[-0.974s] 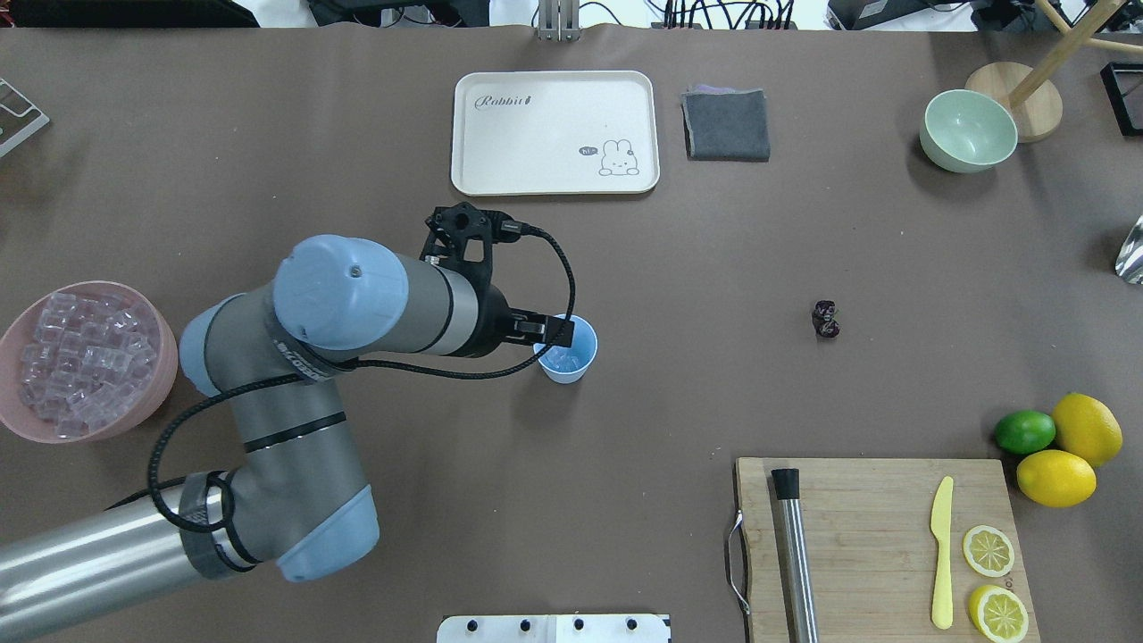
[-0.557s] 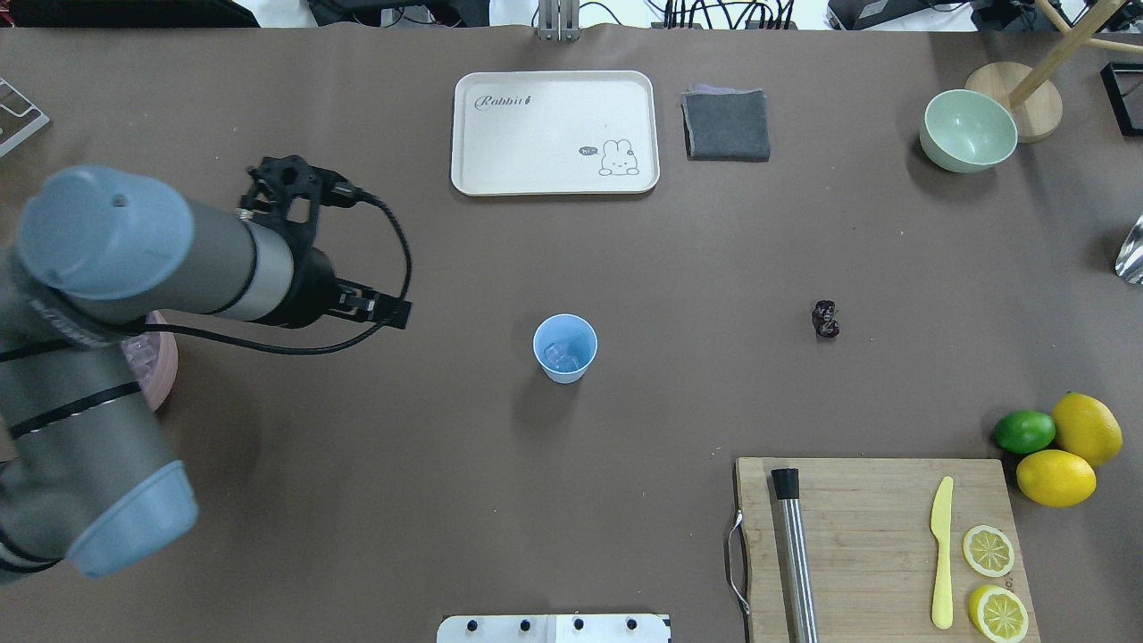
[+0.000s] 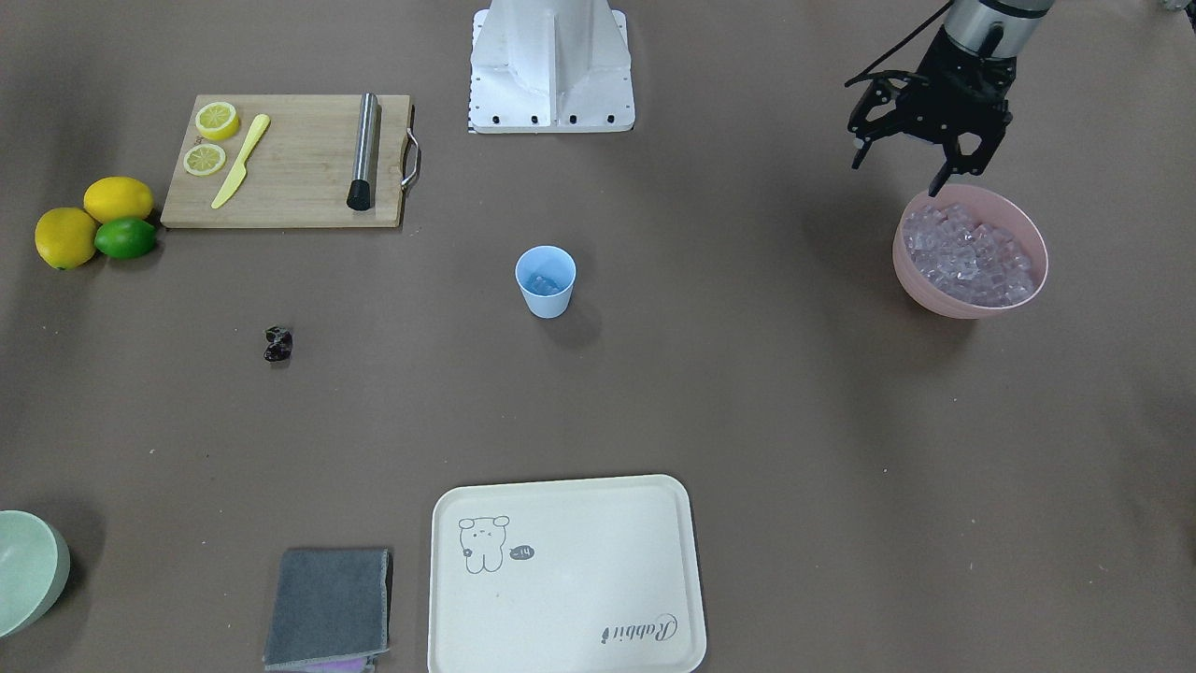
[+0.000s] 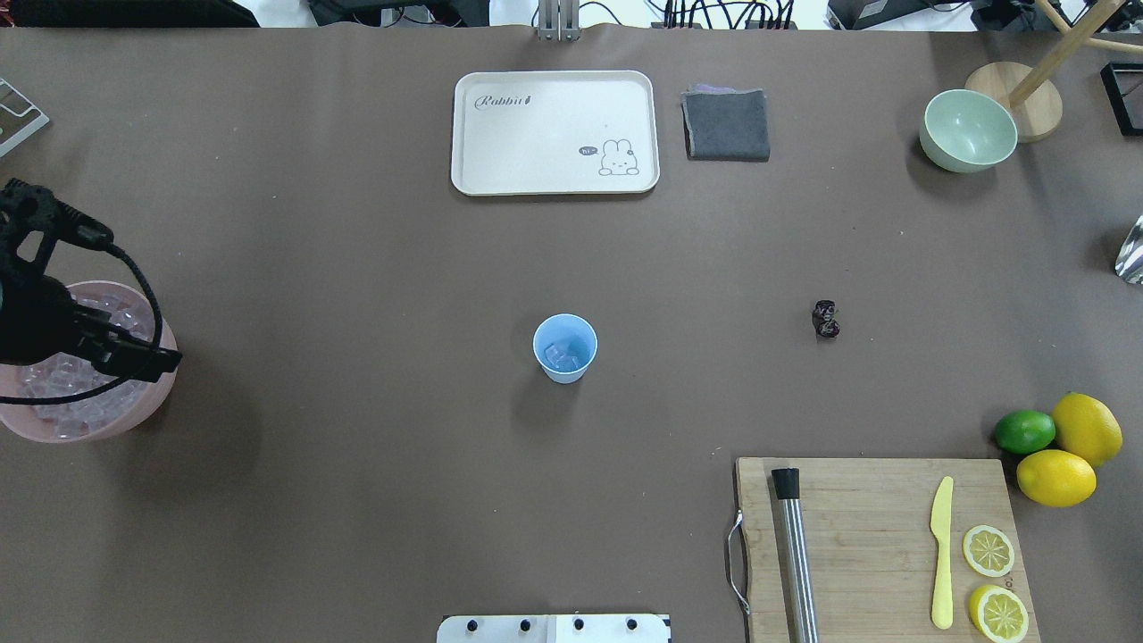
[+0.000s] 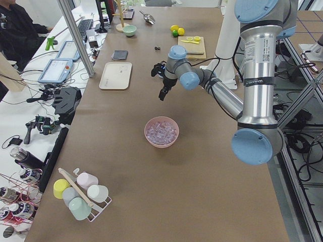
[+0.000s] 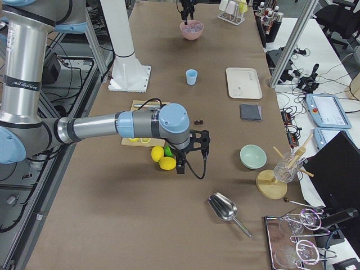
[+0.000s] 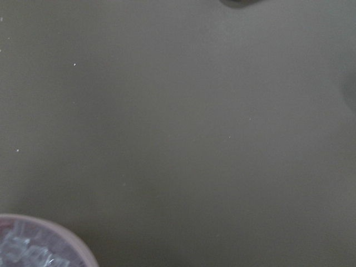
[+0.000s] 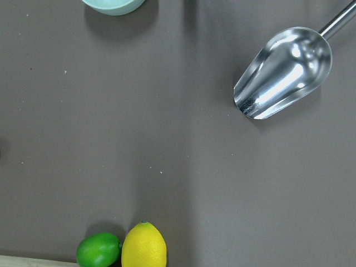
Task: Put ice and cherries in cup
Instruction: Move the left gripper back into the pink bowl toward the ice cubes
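One cup [image 4: 565, 348], one cherries lump [image 4: 825, 319]; left pincer [image 3: 955, 170] apart above ice [image 3: 972, 257]; right pincer [image 6: 181, 164]: apart

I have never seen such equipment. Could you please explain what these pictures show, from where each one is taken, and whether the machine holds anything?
This is a robot with two arms at a brown table. Each arm ends in a two-finger gripper. Two pictures look down on the table, one from behind the robot and one facing it. Two look along the table from its ends, and two come from small cameras on the wrists.

The left gripper hangs open above a pink bowl full of ice, and nothing shows in it. The right gripper hovers near the lemons; it is open too.

In the middle stands a light blue cup with some ice inside. The dark cherries lie apart from it. There are also a cutting board, a tray, a grey cloth, a green bowl and a metal scoop.
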`<action>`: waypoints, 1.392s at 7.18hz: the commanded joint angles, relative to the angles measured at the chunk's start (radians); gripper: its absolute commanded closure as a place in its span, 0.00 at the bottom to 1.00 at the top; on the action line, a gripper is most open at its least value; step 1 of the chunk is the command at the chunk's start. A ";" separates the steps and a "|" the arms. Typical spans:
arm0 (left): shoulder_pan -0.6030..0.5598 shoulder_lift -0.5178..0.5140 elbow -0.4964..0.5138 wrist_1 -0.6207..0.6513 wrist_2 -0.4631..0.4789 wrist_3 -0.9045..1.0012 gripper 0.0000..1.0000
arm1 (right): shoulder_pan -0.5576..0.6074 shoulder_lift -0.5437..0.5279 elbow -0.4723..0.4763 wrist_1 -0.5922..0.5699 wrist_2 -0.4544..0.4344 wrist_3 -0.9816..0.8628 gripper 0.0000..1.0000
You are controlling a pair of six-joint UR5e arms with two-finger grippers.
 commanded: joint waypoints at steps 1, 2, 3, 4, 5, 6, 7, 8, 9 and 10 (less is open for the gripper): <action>-0.013 0.169 0.087 -0.249 -0.038 0.099 0.02 | 0.000 -0.002 -0.003 0.002 -0.001 -0.001 0.00; -0.013 0.186 0.189 -0.386 -0.045 0.110 0.02 | 0.000 -0.005 -0.003 0.002 -0.001 -0.001 0.00; -0.013 0.194 0.269 -0.475 -0.049 0.110 0.02 | 0.001 -0.007 -0.002 0.002 -0.003 -0.002 0.00; -0.013 0.195 0.312 -0.511 -0.099 0.110 0.02 | 0.001 -0.007 -0.002 0.002 -0.004 -0.002 0.00; -0.021 0.215 0.311 -0.516 -0.111 0.110 0.03 | 0.000 -0.007 -0.002 0.002 -0.006 -0.002 0.00; -0.021 0.224 0.313 -0.517 -0.118 0.124 0.15 | 0.001 -0.008 -0.002 0.002 -0.007 -0.004 0.00; -0.021 0.231 0.322 -0.517 -0.119 0.161 0.32 | 0.000 -0.007 -0.002 0.002 -0.007 -0.004 0.00; -0.021 0.235 0.334 -0.517 -0.119 0.179 0.39 | 0.000 -0.007 -0.002 0.002 -0.007 -0.002 0.00; -0.021 0.228 0.348 -0.517 -0.119 0.184 0.42 | 0.000 -0.007 -0.002 0.002 -0.007 -0.002 0.00; -0.020 0.214 0.363 -0.516 -0.118 0.184 0.42 | 0.000 -0.007 -0.002 0.002 -0.007 -0.004 0.00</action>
